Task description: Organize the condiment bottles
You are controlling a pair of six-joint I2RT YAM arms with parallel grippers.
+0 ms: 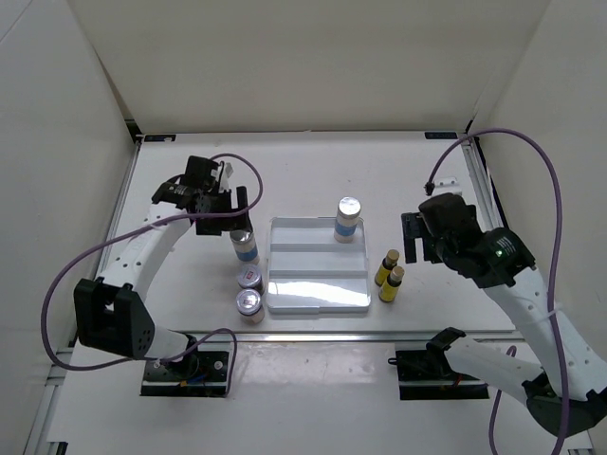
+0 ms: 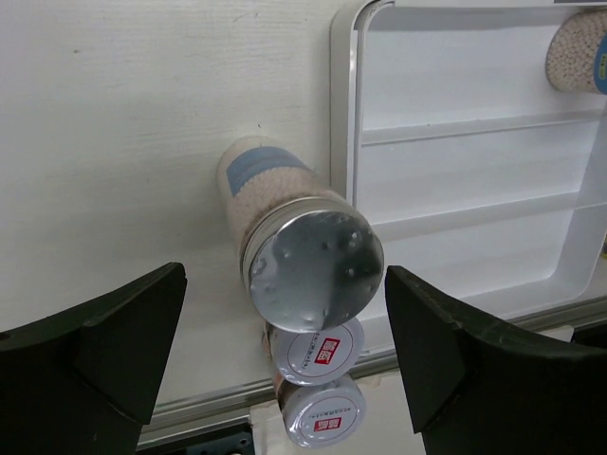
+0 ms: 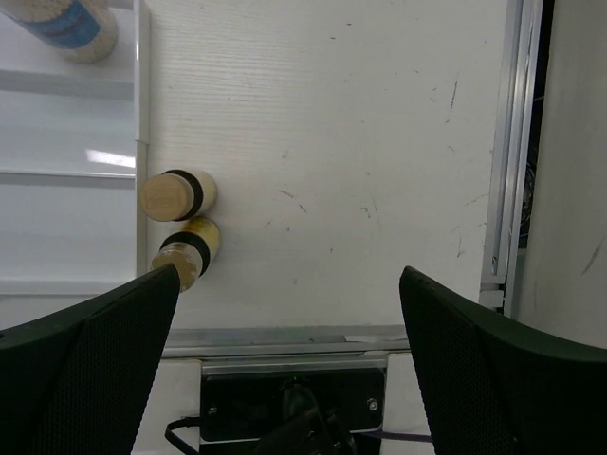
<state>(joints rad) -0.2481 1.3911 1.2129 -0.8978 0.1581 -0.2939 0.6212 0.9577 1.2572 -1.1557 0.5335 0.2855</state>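
White bottle point(image 2: 313, 270): standing on worktop point(image 2: 114, 114) beside tray point(image 2: 346, 142), lower centre of frame; left fingers point(image 2: 104, 341) hovering astride it, released; grasp seemingly in hand, needing descent and closure; right fingers point(image 3: 85, 360) hanging released

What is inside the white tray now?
One white bottle with a blue label stands in the tray, at the right end of its far step. Other steps are bare. The spot beneath it is covered.
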